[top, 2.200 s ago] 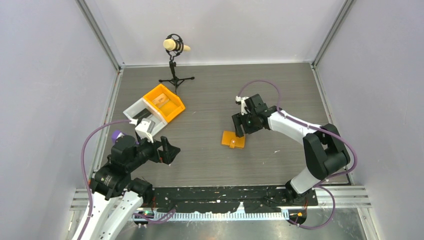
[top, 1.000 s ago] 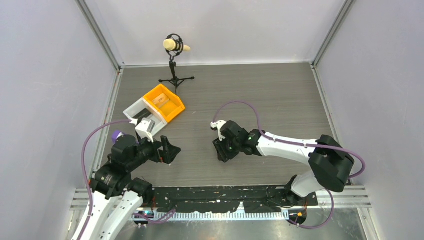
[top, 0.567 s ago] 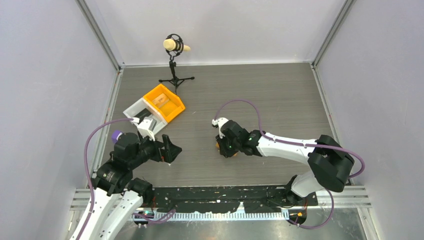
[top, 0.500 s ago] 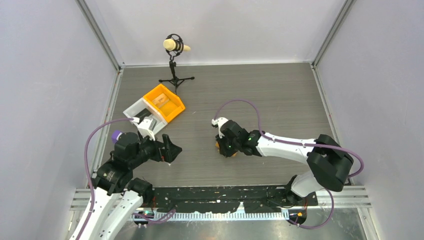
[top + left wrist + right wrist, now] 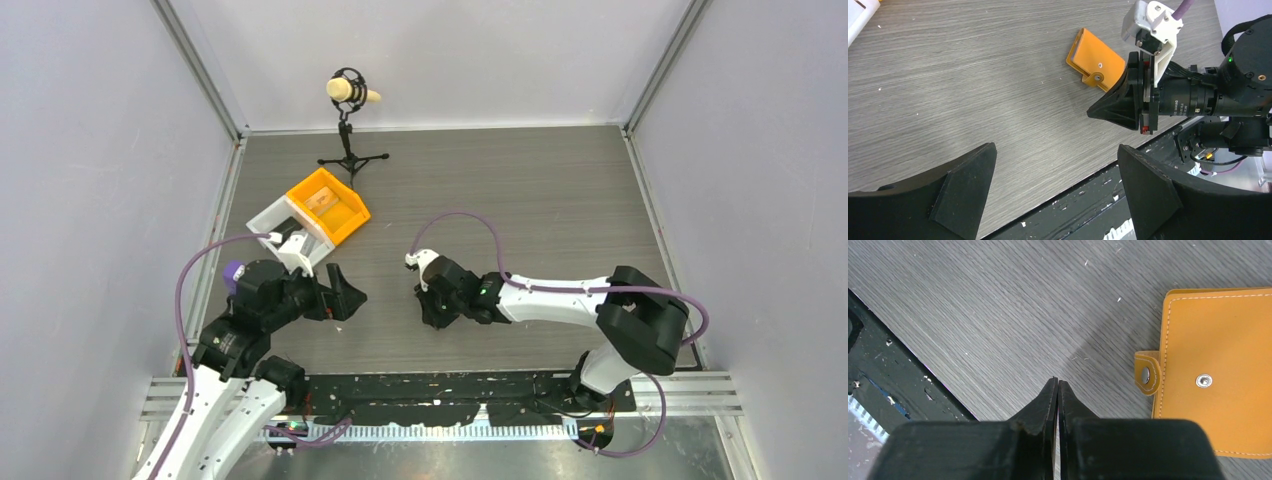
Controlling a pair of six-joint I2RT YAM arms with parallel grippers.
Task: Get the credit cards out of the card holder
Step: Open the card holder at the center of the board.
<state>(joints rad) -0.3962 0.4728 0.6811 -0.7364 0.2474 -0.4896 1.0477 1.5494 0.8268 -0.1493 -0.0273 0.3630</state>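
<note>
**Card holder lies closed beside empty right jaws**

Orange-tan bifold card holder [image 5: 1218, 370] lies closed on the grey wood-grain table [image 5: 560, 200], just beside the right jaws at their 3 o'clock. Those jaws were half spread a second ago and are now pressed together on nothing. Left jaws stand spread wide. Orange plastic bin [image 5: 328, 205] and tripod microphone [image 5: 350, 92] sit well apart, toward 11 o'clock.

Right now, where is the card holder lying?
In the right wrist view, the card holder lies closed on the table at the picture's right, beside the shut right fingers, not gripped.
</note>
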